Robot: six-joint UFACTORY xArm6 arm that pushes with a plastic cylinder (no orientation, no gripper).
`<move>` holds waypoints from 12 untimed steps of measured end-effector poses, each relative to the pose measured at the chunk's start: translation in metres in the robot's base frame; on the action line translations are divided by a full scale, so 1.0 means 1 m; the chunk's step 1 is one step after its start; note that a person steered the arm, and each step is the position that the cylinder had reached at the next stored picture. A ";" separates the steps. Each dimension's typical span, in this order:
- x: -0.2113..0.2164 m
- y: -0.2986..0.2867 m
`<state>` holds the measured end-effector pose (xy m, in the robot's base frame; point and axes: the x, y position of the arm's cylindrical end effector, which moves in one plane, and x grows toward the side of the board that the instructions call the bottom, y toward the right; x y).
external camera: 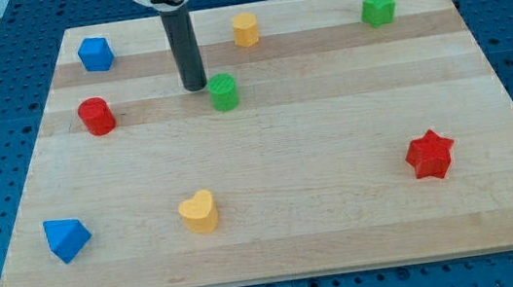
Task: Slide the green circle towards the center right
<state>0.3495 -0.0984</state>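
Note:
The green circle [224, 92] is a small green cylinder on the wooden board [336, 153], in the upper middle of the view. My tip [195, 87] is the lower end of the dark rod that comes down from the view's top. It stands just to the left of the green circle, very close to it; I cannot tell whether they touch.
A red cylinder [96, 116] sits at the left. A blue block [96, 54] is at top left, a yellow hexagon [244, 28] at top middle, a green star [378, 8] at top right. A red star [431, 154] is at lower right, a yellow heart [198, 211] and a blue block [66, 238] along the bottom.

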 end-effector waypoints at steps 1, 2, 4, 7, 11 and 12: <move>0.022 -0.001; 0.027 -0.001; 0.027 0.033; 0.027 0.137; 0.027 0.264; 0.027 0.265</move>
